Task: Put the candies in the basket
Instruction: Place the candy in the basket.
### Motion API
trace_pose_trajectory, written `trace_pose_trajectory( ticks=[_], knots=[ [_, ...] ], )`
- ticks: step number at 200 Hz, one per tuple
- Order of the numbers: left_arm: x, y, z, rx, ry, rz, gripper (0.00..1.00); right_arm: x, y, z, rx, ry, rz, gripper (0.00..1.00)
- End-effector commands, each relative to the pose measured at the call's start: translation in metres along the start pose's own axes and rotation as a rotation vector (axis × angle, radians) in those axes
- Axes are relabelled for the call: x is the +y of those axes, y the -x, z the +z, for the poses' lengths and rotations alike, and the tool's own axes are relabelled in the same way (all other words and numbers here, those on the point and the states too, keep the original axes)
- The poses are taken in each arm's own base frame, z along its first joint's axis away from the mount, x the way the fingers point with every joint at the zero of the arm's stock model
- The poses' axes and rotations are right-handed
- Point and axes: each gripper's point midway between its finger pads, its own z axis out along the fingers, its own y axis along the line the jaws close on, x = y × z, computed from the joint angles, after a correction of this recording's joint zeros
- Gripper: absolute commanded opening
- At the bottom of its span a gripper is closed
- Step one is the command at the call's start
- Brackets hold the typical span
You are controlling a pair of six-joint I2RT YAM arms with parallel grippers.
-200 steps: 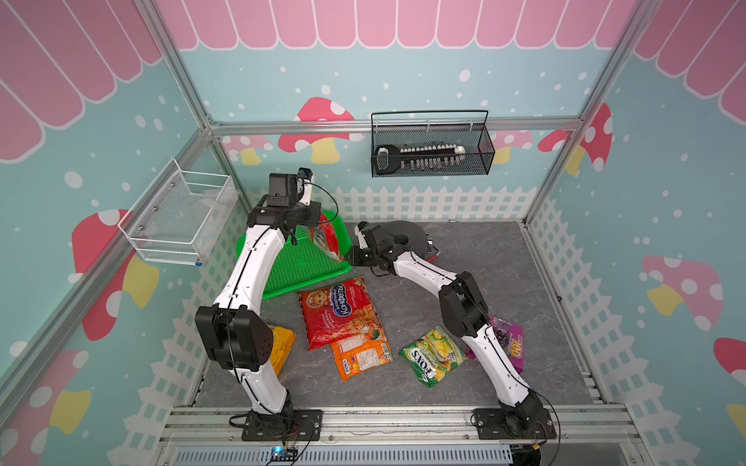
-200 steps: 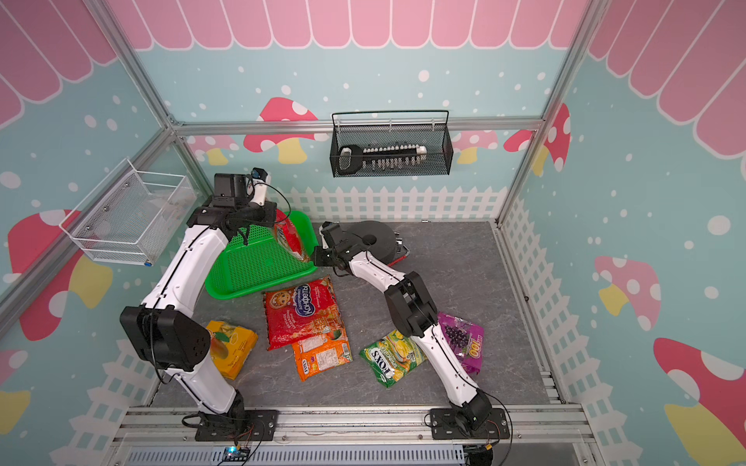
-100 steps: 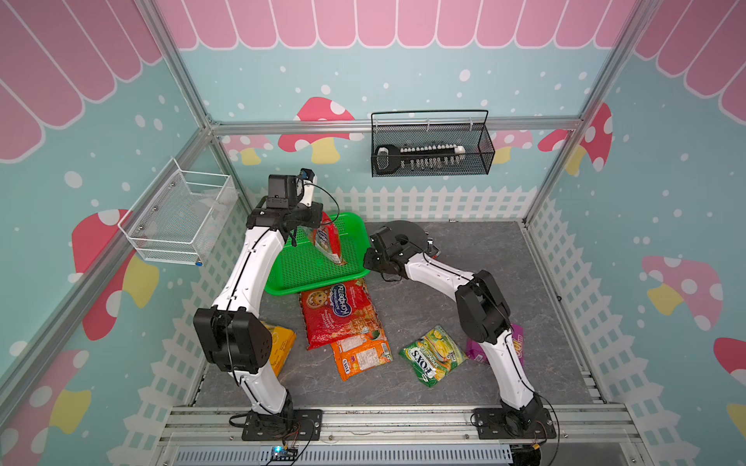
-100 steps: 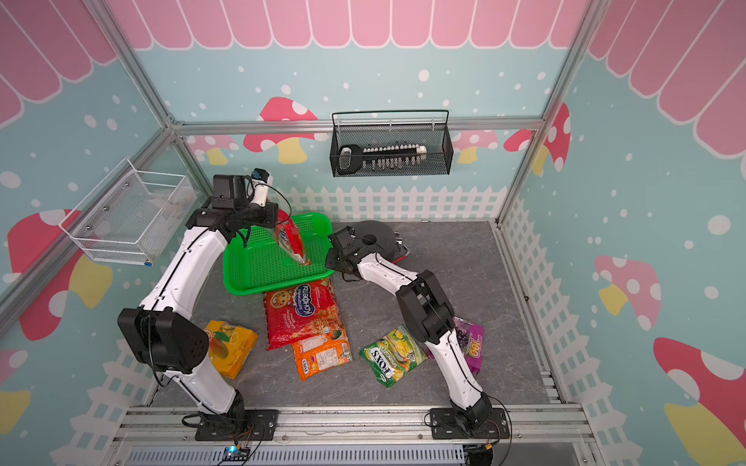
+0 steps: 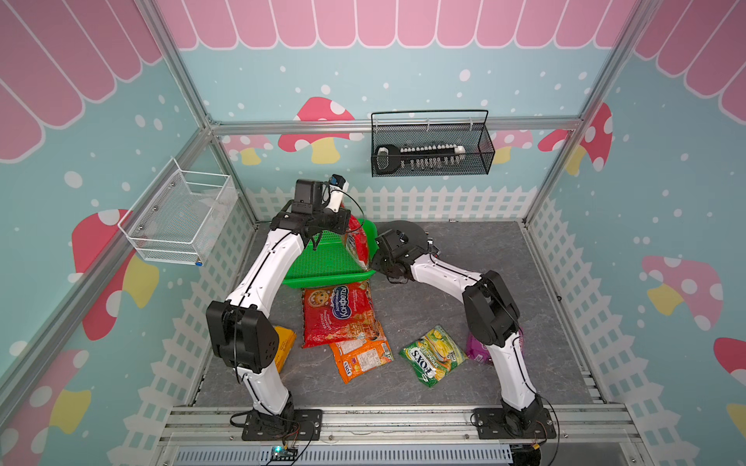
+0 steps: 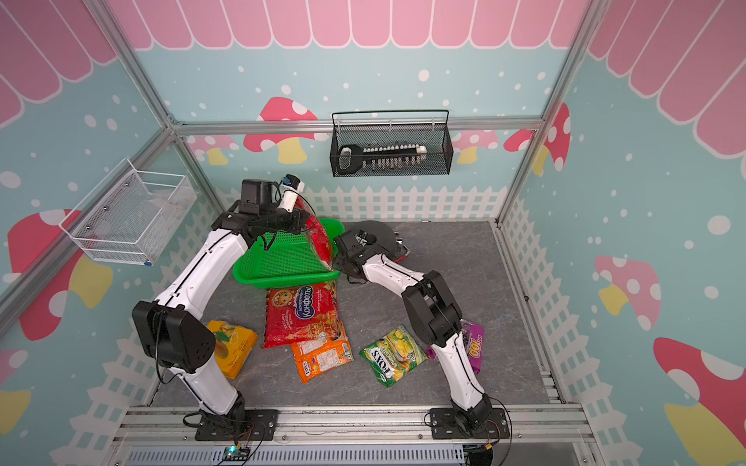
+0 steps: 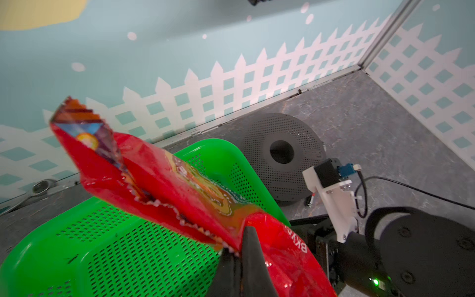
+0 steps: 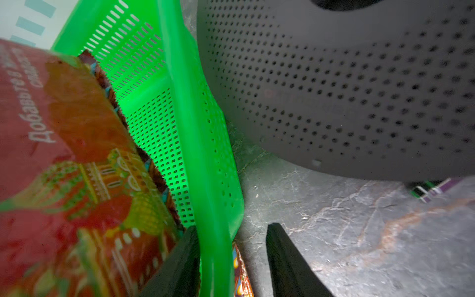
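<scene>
My left gripper [image 7: 239,246] is shut on the crimped edge of a red candy bag [image 7: 159,180], which hangs upright over the right end of the green basket [image 5: 323,262]. At that end my right gripper [image 8: 231,228] stands open astride the basket rim [image 8: 205,144], one finger inside against it, the other apart outside. On the floor in front of the basket lie a second red bag [image 5: 337,312], an orange bag [image 5: 361,359], the FOX'S bag [image 5: 434,355], a purple bag [image 6: 474,349] partly behind the right arm, and a yellow-orange bag [image 6: 232,349] by the left arm.
A dark grey perforated spool [image 8: 334,90] sits right behind the right gripper, close to the basket's end. A black wire basket [image 5: 432,147] hangs on the back wall and a white one [image 5: 181,220] on the left wall. Fence-patterned walls enclose the floor.
The basket slid to the right with the right gripper on its rim. That gripper's jaws have since spread. The left gripper followed with the red bag.
</scene>
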Motion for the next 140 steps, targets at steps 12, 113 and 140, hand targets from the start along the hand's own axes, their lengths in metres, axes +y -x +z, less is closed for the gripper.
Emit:
trace_pose_trajectory(
  ticks=[12,113,140],
  knots=[
    [-0.026,0.065,-0.018,-0.217,-0.158,0.041,0.0,0.011,0.038,-0.05,-0.128,0.015,-0.118,0.57],
    [-0.013,-0.012,0.025,-0.094,-0.431,-0.065,0.0,0.001,0.076,-0.111,-0.306,0.007,-0.308,0.6],
    [0.01,-0.038,0.024,-0.06,-0.419,-0.086,0.0,-0.002,0.076,-0.11,-0.305,0.0,-0.307,0.6]
  ],
)
